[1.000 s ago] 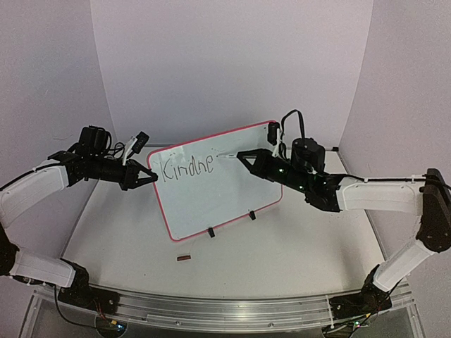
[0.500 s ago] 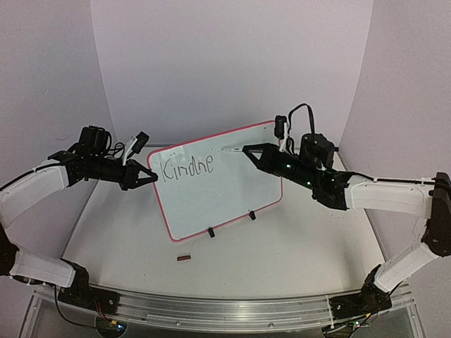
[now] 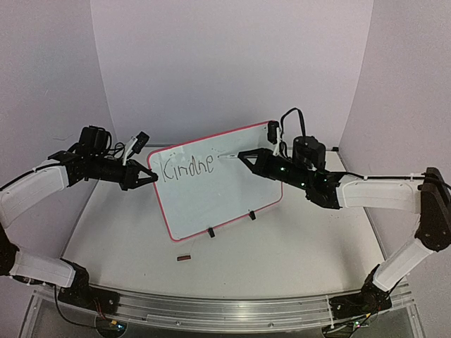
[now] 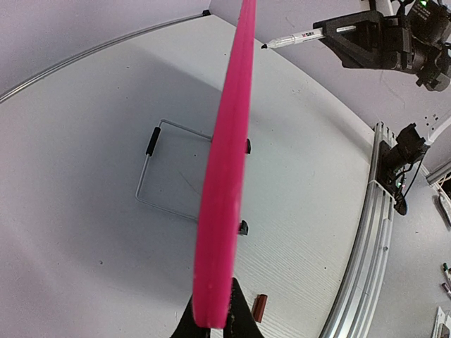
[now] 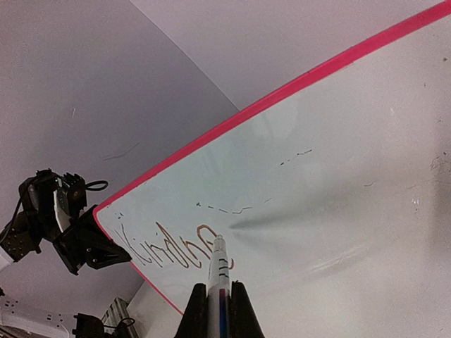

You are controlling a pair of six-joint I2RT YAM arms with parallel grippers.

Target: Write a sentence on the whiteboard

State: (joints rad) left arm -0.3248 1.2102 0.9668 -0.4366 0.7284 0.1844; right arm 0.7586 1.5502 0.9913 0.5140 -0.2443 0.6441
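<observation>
The right arm lifted up and back from the board half a second ago, and now it has dropped down again, bringing the marker [image 3: 229, 155] back to the end of the lettering [image 3: 187, 167]. The writing reads "Kindne", the same as it did a second ago, so no new stroke has landed. I take this as the pen repositioning for the next letter, with most of the sentence yet to be written. The whiteboard [image 3: 211, 197] stands tilted on its wire stand [image 4: 165, 169] in the middle of the table [image 3: 282, 246], and the words sit in its upper left corner. The right gripper [image 3: 242, 155] has its fingers pressed tight on the marker barrel, with the tip just right of the last letter. From the left wrist view the tip looks just shy of the surface, though I cannot say for sure whether it touches. The left gripper [image 3: 151, 177] is clamped shut on the board's red rim at the left corner, steadying it. A small dark red piece [image 3: 184, 258] lies on the table in front of the board.
</observation>
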